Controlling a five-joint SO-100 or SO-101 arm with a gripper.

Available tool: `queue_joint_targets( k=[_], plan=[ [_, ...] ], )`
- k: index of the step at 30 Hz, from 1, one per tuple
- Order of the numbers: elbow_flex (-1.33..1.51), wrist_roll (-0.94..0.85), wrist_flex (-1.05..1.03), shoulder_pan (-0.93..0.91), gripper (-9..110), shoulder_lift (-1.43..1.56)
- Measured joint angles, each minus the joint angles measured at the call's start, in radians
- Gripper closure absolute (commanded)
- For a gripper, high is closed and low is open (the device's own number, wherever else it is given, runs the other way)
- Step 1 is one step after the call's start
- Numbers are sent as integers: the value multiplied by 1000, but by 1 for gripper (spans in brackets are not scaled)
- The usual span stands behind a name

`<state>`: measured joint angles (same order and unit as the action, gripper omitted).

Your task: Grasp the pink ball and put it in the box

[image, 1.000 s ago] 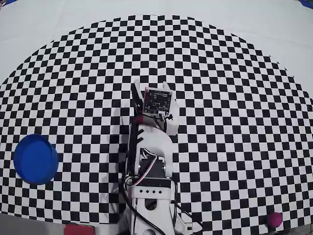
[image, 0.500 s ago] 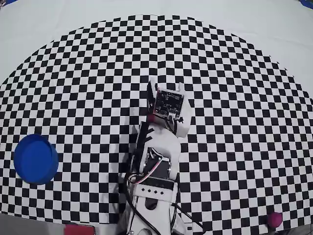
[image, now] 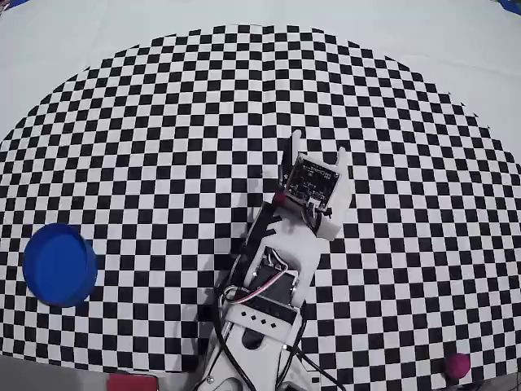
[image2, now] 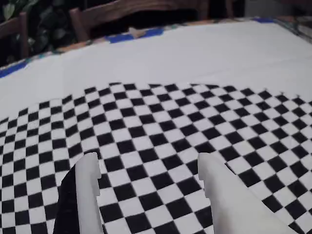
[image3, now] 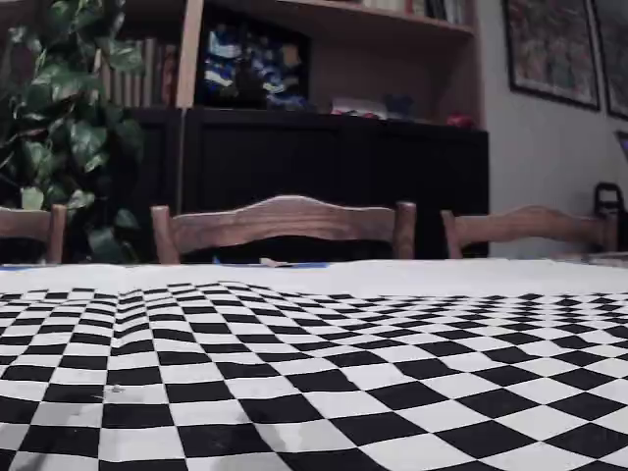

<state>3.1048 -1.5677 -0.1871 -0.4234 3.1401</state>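
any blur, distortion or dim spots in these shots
Overhead view: sharp and evenly lit, but the checkered mat bows like fisheye. Wrist view: soft, with the open end effector blurred up close. Fixed view: dim and slightly soft, dark around the cabinet.

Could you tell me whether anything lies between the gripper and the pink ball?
Nothing visible does. In the overhead view only bare checkered mat separates the open, empty gripper from the pink ball near the lower right corner.
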Motion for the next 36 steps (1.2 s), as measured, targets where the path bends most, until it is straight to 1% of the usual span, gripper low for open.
queue_joint_targets(
  k=[12, 31, 36],
  plan=[
    [0, 0, 63, -129, 79, 0],
    [0, 0, 71, -433, 79, -18],
    [0, 0, 72, -483, 79, -18]
  ],
)
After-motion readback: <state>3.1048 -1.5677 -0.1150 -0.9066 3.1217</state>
